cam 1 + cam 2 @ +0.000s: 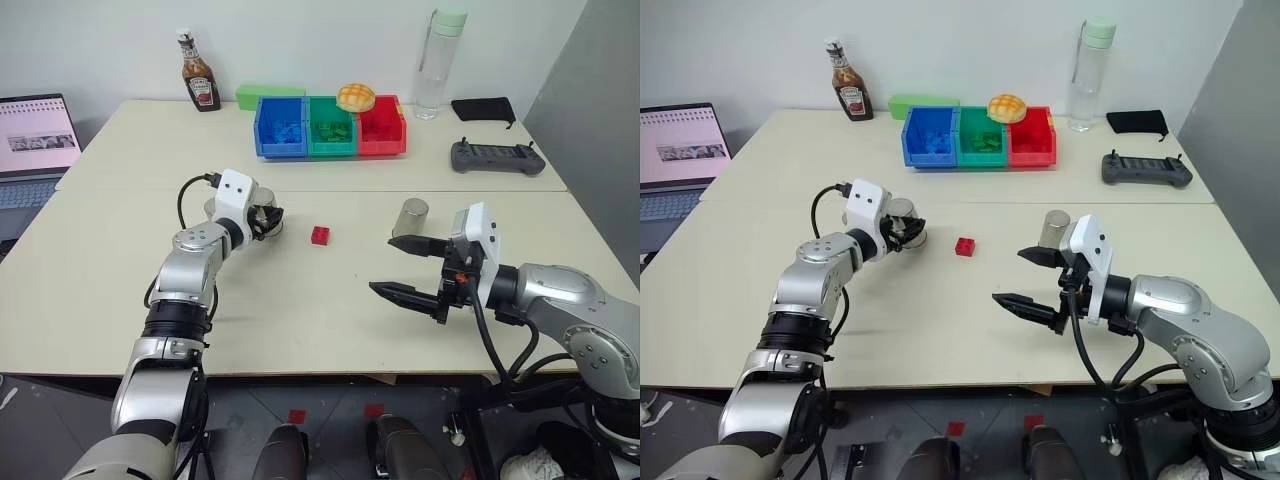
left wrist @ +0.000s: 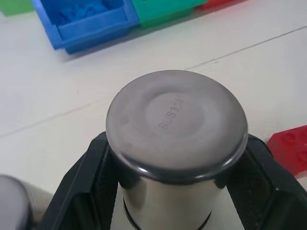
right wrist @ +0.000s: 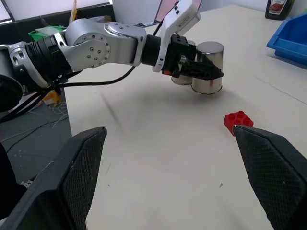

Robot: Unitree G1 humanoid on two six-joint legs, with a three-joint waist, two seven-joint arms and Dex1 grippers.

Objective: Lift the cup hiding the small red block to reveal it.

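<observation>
Left gripper clamps the cup down at the table top, and the small red block lies exposed beside it; right gripper waits wide open, empty.

3 cups, 1 red block, 3 bins, 1 ketchup btl, 1 water btl, 1 laptop.

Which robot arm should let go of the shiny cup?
The left. Its gripper is shut on the silvery metal cup, held beside the small red block. The right gripper is open and holds nothing.
</observation>
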